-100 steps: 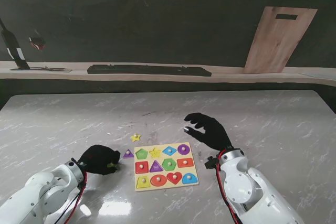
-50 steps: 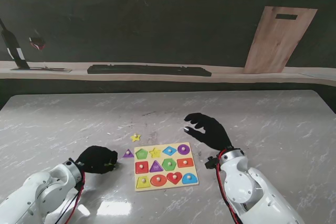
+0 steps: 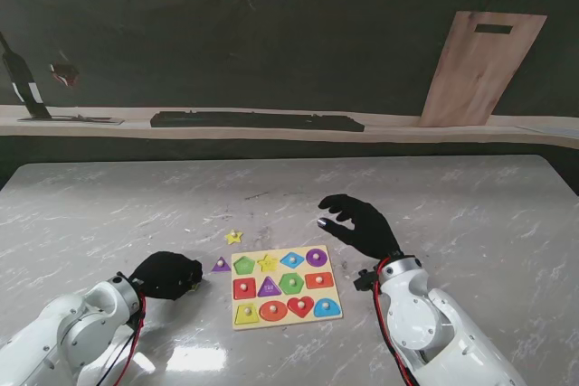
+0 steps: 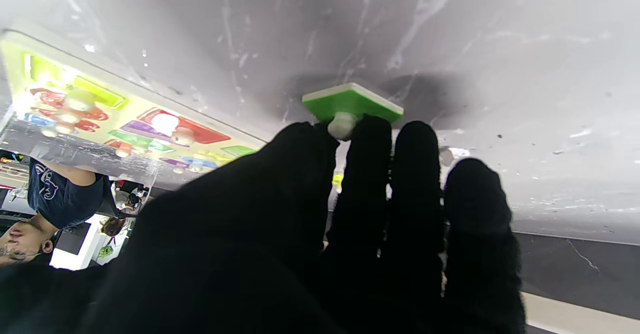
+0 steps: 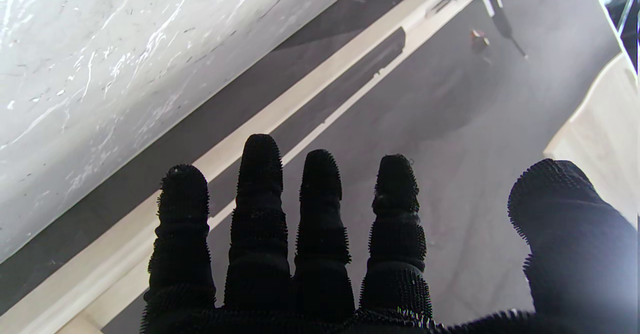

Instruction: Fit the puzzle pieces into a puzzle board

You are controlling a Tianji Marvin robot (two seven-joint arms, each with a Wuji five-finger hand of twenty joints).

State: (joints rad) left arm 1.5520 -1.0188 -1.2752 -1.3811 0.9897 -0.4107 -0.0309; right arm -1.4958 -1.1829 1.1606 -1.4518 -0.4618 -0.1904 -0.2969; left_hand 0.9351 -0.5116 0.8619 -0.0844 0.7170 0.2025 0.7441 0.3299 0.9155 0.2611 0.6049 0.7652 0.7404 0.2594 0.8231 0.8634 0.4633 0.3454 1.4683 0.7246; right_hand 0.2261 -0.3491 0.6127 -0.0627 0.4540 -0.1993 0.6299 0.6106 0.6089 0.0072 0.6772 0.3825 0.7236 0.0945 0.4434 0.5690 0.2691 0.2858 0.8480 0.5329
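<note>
The yellow puzzle board (image 3: 288, 320) lies near me at the table's middle, with several coloured knobbed pieces seated in it. Left of it, my left hand (image 3: 166, 275) is curled low over the table. In the left wrist view its thumb and forefinger (image 4: 360, 153) pinch the white knob of a green pentagon piece (image 4: 357, 101), with the board (image 4: 165, 95) off to one side. A purple triangle (image 3: 221, 265) and a yellow star (image 3: 234, 237) lie loose by the board's far left corner. My right hand (image 3: 357, 226) hovers spread beyond the board's right side, holding nothing (image 5: 320, 254).
A long dark bar (image 3: 257, 120) lies on the wooden ledge beyond the table. A wooden cutting board (image 3: 479, 68) leans against the back wall at right. A dark stand (image 3: 23, 88) is at the far left.
My left hand has drawn slightly left and toward me with the green piece. The right hand has hardly moved.
</note>
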